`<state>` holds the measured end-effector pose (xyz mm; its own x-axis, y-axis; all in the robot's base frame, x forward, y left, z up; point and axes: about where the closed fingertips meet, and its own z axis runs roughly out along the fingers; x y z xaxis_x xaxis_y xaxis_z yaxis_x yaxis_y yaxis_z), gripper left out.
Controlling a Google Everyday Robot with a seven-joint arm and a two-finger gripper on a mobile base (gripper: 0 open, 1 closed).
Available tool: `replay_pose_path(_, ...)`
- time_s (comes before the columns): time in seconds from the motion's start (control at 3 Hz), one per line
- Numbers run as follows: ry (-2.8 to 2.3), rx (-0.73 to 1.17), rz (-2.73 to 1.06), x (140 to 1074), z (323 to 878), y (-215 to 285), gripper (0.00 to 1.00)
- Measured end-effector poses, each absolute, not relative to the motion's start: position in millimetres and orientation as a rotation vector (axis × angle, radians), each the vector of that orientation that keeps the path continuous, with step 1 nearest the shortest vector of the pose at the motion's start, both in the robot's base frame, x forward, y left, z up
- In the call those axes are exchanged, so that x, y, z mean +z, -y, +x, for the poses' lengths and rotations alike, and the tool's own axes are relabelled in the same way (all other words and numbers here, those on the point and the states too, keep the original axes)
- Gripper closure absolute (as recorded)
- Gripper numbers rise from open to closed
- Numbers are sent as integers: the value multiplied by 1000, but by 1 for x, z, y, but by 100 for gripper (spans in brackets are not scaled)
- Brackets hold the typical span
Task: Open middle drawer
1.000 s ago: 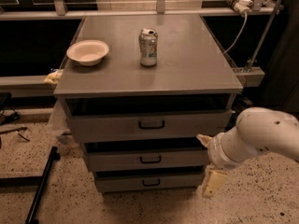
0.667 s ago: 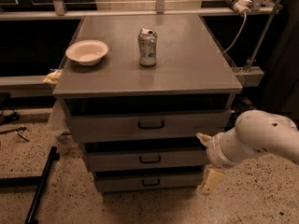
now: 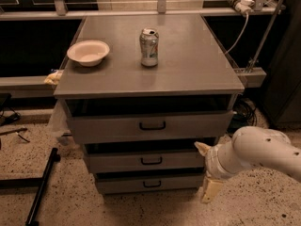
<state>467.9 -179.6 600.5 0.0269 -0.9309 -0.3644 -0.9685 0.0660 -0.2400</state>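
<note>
The grey cabinet has three drawers stacked under its top. The middle drawer point(image 3: 117, 162) has a low wide front and a small black loop handle point(image 3: 151, 160) at its centre; its front is closed in line with the others. My gripper point(image 3: 206, 169) is at the right end of the drawers, level with the middle and bottom ones. Its cream fingers are spread apart, one fingertip point(image 3: 202, 148) by the middle drawer's upper right corner and the other point(image 3: 210, 190) lower down. It holds nothing and is well right of the handle.
A drink can point(image 3: 149, 47) and a white bowl point(image 3: 88, 52) stand on the cabinet top point(image 3: 188, 65). The top drawer point(image 3: 94, 126) and bottom drawer point(image 3: 117, 185) are shut. A black bar point(image 3: 41, 187) lies on the floor at left. Cables hang at back right.
My gripper and arm have shifted slightly down and left, closer to the drawers' right end. The drawers, can and bowl have not moved.
</note>
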Motion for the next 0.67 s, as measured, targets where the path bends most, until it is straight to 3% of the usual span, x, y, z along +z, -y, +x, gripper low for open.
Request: replay_pose_path(0.67,-1853,60,-1911,531,497,176,0)
